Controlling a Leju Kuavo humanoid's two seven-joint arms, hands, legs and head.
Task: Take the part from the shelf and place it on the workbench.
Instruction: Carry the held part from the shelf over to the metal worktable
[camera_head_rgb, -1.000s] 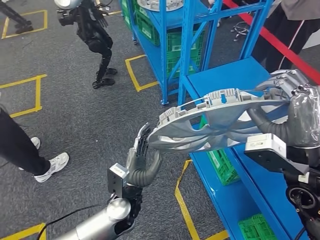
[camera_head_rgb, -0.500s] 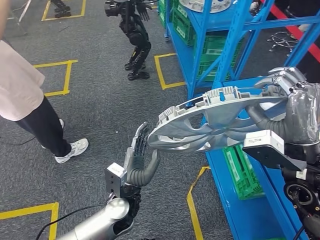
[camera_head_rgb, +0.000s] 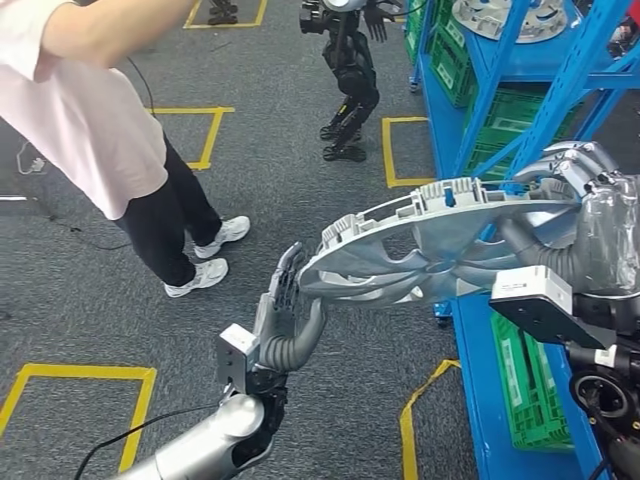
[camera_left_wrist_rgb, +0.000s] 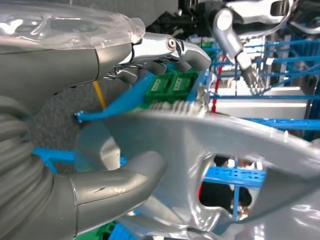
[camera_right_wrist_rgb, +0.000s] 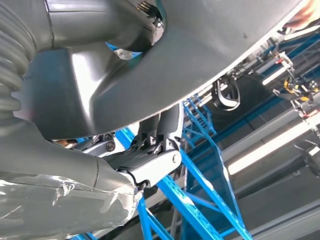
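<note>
Grey carpet floor (camera_head_rgb: 249, 180) marked with yellow tape squares (camera_head_rgb: 75, 375) is spread across the head view, and open room lies ahead between the person in a pale shirt (camera_head_rgb: 90, 110) and the blue shelf (camera_head_rgb: 483, 110) along the right side. A dark humanoid robot (camera_head_rgb: 349, 70) is seen standing far off beside that shelf's end. The silver part (camera_head_rgb: 423, 250), a large round spoked cover, is carried in the air between both hands, clear of the shelf, its far rim just in front of the blue uprights. Its near rim is gripped by the left hand (camera_head_rgb: 285, 320), thumb beneath and fingers above; its opposite rim is clasped by the right hand (camera_head_rgb: 573, 200).

From the left wrist view the thumb is shown pressed under the part (camera_left_wrist_rgb: 211, 165) with the left hand (camera_left_wrist_rgb: 113, 125) wrapped around the edge, and green crates (camera_left_wrist_rgb: 170, 85) are glimpsed beyond. In the right wrist view the right hand (camera_right_wrist_rgb: 124, 145) is shown clamped on the part's (camera_right_wrist_rgb: 151, 75) underside.

Compared with a second ago, the whole scene has been swung: the shelf has slid rightwards, the person has come further into frame, and the grip is unchanged.
</note>
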